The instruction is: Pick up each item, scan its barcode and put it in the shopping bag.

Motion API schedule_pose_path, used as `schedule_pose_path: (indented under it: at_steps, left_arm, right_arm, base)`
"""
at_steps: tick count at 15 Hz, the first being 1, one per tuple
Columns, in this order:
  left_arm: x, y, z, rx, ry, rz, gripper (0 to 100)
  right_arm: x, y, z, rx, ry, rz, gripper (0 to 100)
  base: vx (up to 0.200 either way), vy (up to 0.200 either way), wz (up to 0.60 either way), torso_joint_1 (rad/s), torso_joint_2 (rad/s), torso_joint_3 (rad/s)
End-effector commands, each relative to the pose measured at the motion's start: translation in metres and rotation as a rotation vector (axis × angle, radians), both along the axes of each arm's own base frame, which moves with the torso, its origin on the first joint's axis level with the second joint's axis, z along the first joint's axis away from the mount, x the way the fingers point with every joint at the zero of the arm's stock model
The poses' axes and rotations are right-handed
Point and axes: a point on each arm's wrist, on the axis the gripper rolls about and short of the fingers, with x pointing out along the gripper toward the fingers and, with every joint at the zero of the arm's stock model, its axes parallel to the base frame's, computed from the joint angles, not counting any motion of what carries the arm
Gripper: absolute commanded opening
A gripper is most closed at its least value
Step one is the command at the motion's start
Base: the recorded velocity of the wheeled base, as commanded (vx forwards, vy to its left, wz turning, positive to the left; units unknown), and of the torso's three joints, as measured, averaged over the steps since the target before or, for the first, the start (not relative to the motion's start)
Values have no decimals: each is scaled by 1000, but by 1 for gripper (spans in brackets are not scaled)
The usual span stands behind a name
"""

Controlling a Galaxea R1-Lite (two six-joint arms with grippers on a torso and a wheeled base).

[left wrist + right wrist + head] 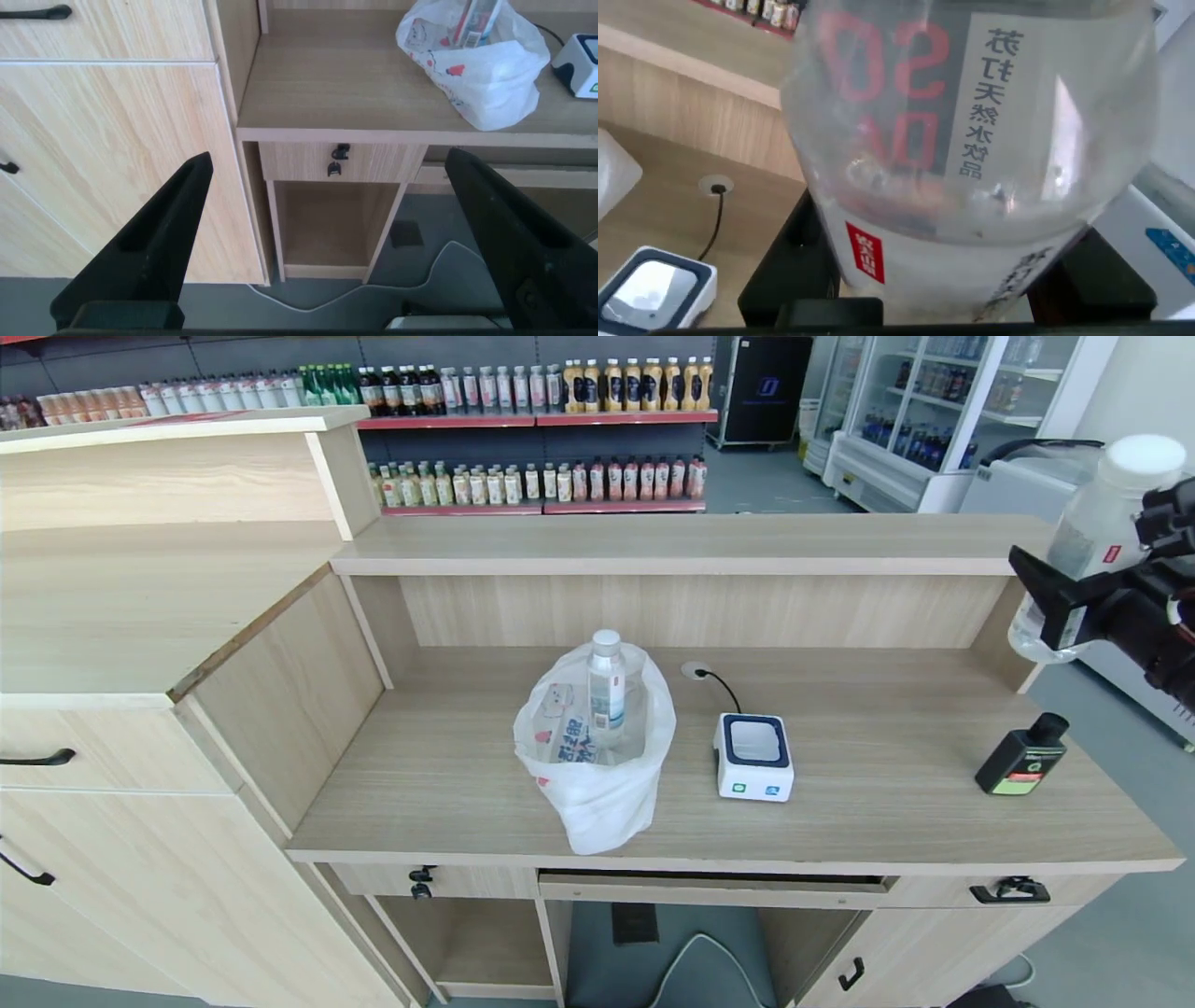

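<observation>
Right tool [1064, 599]: closed on the clear bottle [1102, 518], black fingers [789, 271] clamped on either side of its lower body.

Clear bottle: see-through plastic, white cap, small red tag and a pale printed label panel [971, 140]. Cap up and leaning slightly, raised off the bench [887, 812] above its right end, at 2 o'clock from the scanner [754, 756].

Left tool [327, 252]: jaws spread wide, nothing between them. It hangs low, facing the pale cabinet front [112, 159] beside the bench.

Dark bottle [1022, 761]: small, black, with a green-and-red label. Stands on the bench at 6 o'clock from the right tool and 3 o'clock from the scanner, well apart from it.

Scanner: white box with a dark-framed window, near bench centre, with a cable [724, 689] running off at 11 o'clock.

Shopping bag [597, 793]: white plastic, mouth open, just beside the scanner at 9 o'clock.

Bagged bottle [607, 686]: clear, white-capped, upright inside the bag.
</observation>
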Motion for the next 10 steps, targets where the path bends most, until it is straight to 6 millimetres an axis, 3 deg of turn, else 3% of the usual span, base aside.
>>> schedule_pose_path:
  at_steps: [1, 6, 10]
  left_arm:
    - [0, 0, 0, 0, -1, 1, 100]
    - [0, 0, 0, 0, -1, 1, 100]
    - [0, 0, 0, 0, -1, 1, 100]
  right_arm:
    - [7, 30, -1, 22, 6, 48, 0]
    - [49, 88, -28, 68, 89, 115, 0]
    - [73, 95, -77, 140, 322, 457, 0]
  base:
    - [0, 0, 600, -12, -2, 7]
    - [0, 0, 600, 4, 3, 2]
    - [0, 0, 0, 0, 0, 0]
